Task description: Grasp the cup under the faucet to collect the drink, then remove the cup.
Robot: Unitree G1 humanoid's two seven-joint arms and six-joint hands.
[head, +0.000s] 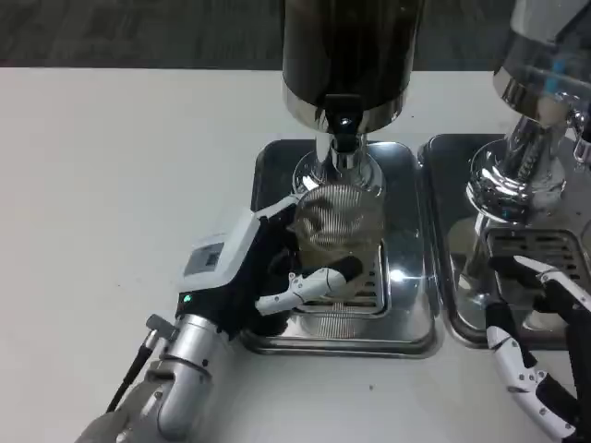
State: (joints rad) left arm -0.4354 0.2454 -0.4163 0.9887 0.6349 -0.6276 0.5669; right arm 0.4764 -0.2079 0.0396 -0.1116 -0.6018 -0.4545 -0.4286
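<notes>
Left forearm: silver forearm rising from the bottom edge, ending in the left hand (268,268) at the front left of the drip tray (406,318).
Left hand: wrapped around the cup (337,221); one finger (309,284) curls across the cup's near side, the white back faces up and to the left. It is grasping the cup, not merely beside it.
Cup: clear and ribbed, standing on the grille of the drip tray, directly below the faucet (343,138) of the dark dispenser (346,55). Whether any drink is inside is hard to tell through the glass.
Right hand (540,355): low on the right, fingers spread and released, holding nothing; it hovers by the front of the second tray (462,323) under the chrome dispenser (531,120).
Counter (120,185): white, carrying both trays side by side.
Progress: the grasp looks done and the cup sits in the filling position. No stream is visible from the faucet, so I cannot say whether collection has begun or finished.
Left to do: collect the drink if not yet poured, then draw the cup out from under the faucet and clear of the tray.
</notes>
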